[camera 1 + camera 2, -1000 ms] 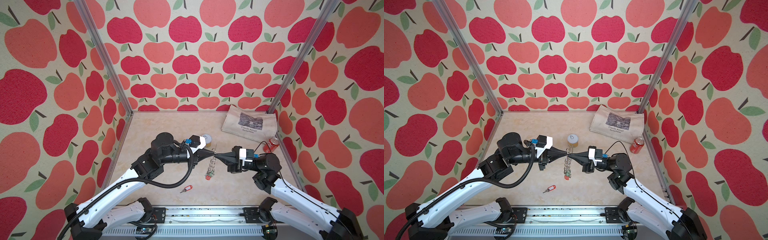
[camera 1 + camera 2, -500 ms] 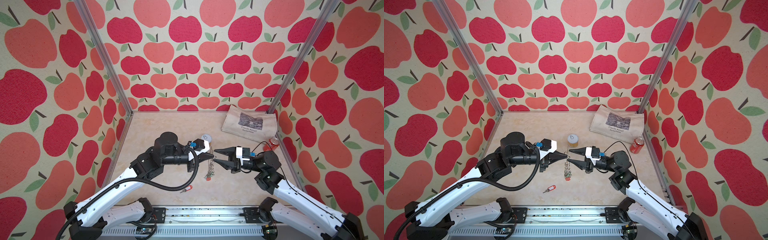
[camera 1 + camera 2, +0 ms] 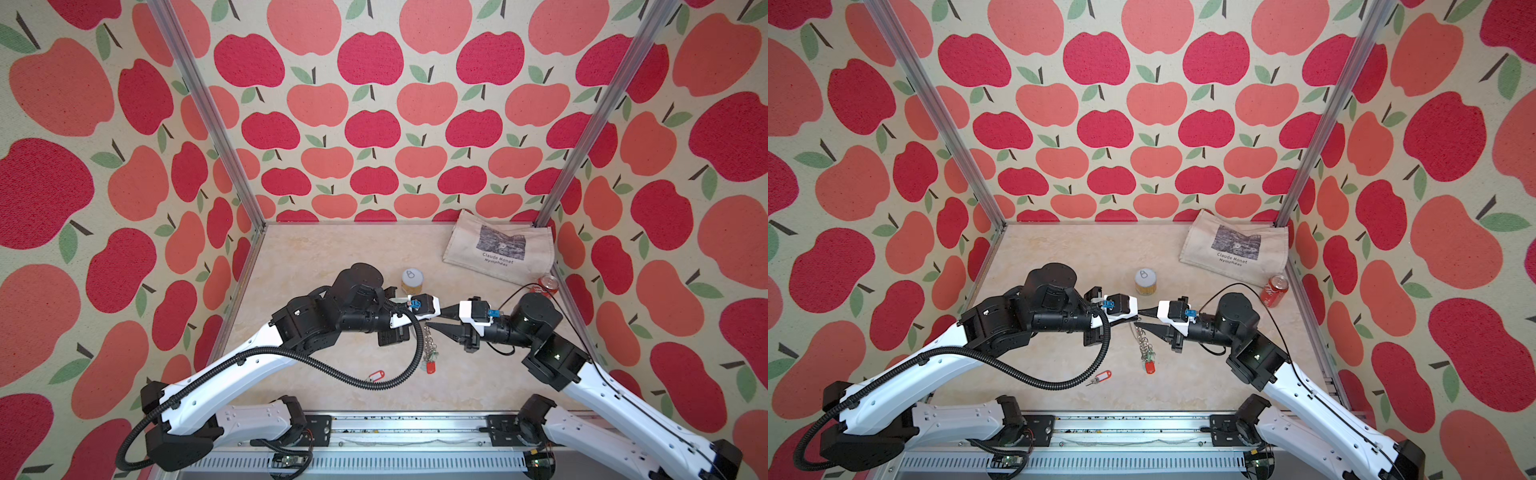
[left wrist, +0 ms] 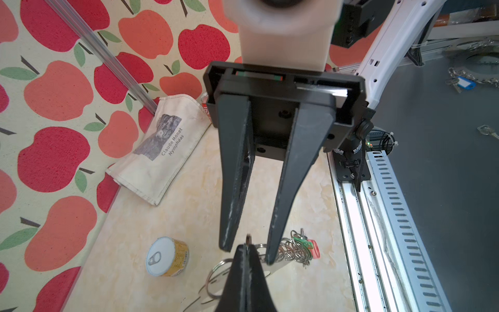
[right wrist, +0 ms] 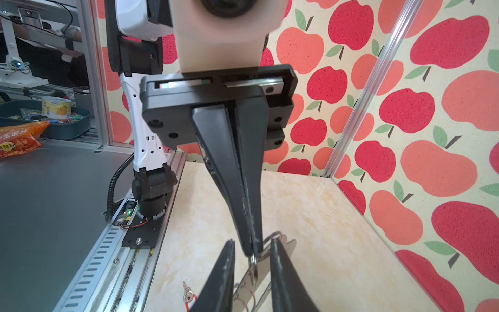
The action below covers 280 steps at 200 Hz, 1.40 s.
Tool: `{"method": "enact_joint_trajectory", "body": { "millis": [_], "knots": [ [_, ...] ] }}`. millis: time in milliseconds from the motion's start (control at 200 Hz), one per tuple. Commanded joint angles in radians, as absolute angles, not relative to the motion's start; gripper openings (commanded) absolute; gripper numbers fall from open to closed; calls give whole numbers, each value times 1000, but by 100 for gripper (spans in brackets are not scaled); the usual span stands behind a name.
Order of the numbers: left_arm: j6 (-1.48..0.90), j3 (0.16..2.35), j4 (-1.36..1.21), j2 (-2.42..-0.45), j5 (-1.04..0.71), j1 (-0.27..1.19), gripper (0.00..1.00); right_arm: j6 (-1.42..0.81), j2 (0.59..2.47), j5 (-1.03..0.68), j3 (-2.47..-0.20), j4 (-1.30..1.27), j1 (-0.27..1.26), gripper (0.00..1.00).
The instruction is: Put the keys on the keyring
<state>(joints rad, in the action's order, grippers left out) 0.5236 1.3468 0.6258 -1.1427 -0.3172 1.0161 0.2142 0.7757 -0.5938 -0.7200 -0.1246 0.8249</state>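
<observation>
Left claw [image 5: 252,250] was pinched shut on one thin ring at the top of the keyring [image 3: 428,345], which hung down in mid-table with two tagged keys [image 3: 431,365] at its foot. Right claw [image 3: 433,318] stood partly open astride that ring, gripping nothing. Light, floppy, slick wire, I'd say: take it by a single ring. A loose key [image 3: 376,376] lay on the table.

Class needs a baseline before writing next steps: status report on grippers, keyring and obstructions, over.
Left gripper shut on keyring, chain dangling. Right gripper open, jaws straddling the held ring. One red-tag key loose on table. Tin can stands apart, behind.
</observation>
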Motion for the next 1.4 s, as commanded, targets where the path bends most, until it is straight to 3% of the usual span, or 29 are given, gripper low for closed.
{"method": "enact_joint_trajectory", "body": {
  "millis": [0, 180, 1046, 1396],
  "knots": [
    [565, 1404, 663, -1140, -270, 1023, 0, 263, 729, -537, -748, -23, 831, 30],
    [571, 1406, 671, -1134, -267, 1025, 0, 270, 700, -532, -758, 31, 831, 33],
    [594, 1414, 684, -1143, -277, 1046, 0, 215, 805, -656, -789, -45, 830, 27],
    [597, 1412, 690, -1146, -271, 1054, 0, 198, 818, -669, -796, -52, 828, 16]
  ]
}}
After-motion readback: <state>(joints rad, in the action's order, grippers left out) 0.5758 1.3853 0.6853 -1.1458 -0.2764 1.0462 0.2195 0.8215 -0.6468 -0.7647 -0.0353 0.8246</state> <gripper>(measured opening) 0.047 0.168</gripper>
